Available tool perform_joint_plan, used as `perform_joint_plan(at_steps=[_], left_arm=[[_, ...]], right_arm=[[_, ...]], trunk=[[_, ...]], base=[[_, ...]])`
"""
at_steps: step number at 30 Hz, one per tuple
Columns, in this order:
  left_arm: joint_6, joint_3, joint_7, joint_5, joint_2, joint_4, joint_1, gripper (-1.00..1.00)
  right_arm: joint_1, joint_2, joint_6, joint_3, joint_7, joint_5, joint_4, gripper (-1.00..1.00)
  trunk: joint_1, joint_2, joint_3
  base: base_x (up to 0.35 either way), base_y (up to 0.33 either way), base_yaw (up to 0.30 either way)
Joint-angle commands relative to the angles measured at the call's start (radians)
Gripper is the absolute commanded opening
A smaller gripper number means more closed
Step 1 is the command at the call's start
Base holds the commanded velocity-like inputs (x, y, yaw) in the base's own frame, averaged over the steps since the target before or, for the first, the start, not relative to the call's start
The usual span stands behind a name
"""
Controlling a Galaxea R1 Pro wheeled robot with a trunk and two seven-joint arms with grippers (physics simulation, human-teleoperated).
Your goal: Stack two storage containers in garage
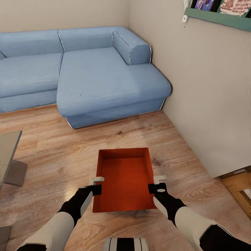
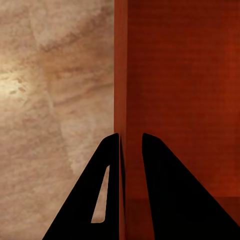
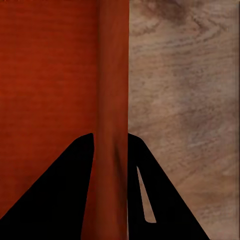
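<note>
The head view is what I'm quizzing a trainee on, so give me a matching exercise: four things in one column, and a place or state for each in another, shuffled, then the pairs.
Things:
1. storage container
2. sofa
3. left gripper
4. shelf

Places or states:
A. on the wall, upper right
B. shut on the container's left wall
C. held between both arms over the wood floor
D. in the corner, beyond the container

Pairs: 1-C, 2-D, 3-B, 4-A
</note>
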Motion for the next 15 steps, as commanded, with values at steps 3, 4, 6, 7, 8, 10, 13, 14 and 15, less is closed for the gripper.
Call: perform_joint_plan(at_steps=[3, 4, 6, 7, 8, 10, 13, 14, 15], left_arm=[[0.007, -0.003, 0.013, 0.000, 0.001, 0.002, 0.001, -1.00], [0.007, -0.003, 0.013, 0.000, 0.001, 0.002, 0.001, -1.00], [0.007, -0.003, 0.013, 0.000, 0.001, 0.002, 0.001, -1.00], [0.006, -0.003, 0.013, 0.000, 0.001, 0.002, 0.001, -1.00], [0.006, -0.003, 0.013, 0.000, 0.001, 0.002, 0.001, -1.00], [0.006, -0.003, 0.013, 0.000, 0.001, 0.002, 0.001, -1.00], [0.005, -0.003, 0.013, 0.000, 0.001, 0.002, 0.001, -1.00], [0.004, -0.003, 0.013, 0.000, 0.001, 0.002, 0.001, -1.00], [0.004, -0.003, 0.013, 0.000, 0.001, 0.002, 0.001, -1.00]], right_arm=[[-0.001, -0.001, 0.005, -0.012, -0.009, 0.026, -0.012, -1.00], [-0.001, 0.000, 0.005, -0.012, -0.009, 0.026, -0.014, -1.00], [-0.001, 0.000, 0.003, -0.012, -0.008, 0.027, -0.019, -1.00], [-0.001, 0.000, 0.003, -0.013, -0.008, 0.027, -0.020, -1.00], [-0.001, -0.001, 0.003, -0.013, -0.008, 0.027, -0.021, -1.00], [-0.001, -0.001, 0.004, -0.013, -0.007, 0.027, -0.022, -1.00], [-0.001, -0.001, 0.007, -0.013, -0.006, 0.027, -0.024, -1.00], [-0.001, -0.001, 0.009, -0.013, -0.005, 0.027, -0.024, -1.00], [-0.001, -0.001, 0.009, -0.013, -0.005, 0.027, -0.024, -1.00]], trunk=[[-0.012, 0.021, 0.009], [-0.016, 0.028, 0.012], [-0.023, 0.042, 0.018], [-0.027, 0.049, 0.022], [-0.031, 0.056, 0.025], [-0.039, 0.070, 0.031], [-0.050, 0.091, 0.040], [-0.054, 0.098, 0.043], [-0.058, 0.105, 0.047]], base=[[0.000, 0.000, 0.000], [0.000, 0.000, 0.000], [0.000, 0.000, 0.000], [0.000, 0.000, 0.000], [0.000, 0.000, 0.000], [0.000, 0.000, 0.000], [0.000, 0.000, 0.000], [0.000, 0.000, 0.000], [0.000, 0.000, 0.000]])
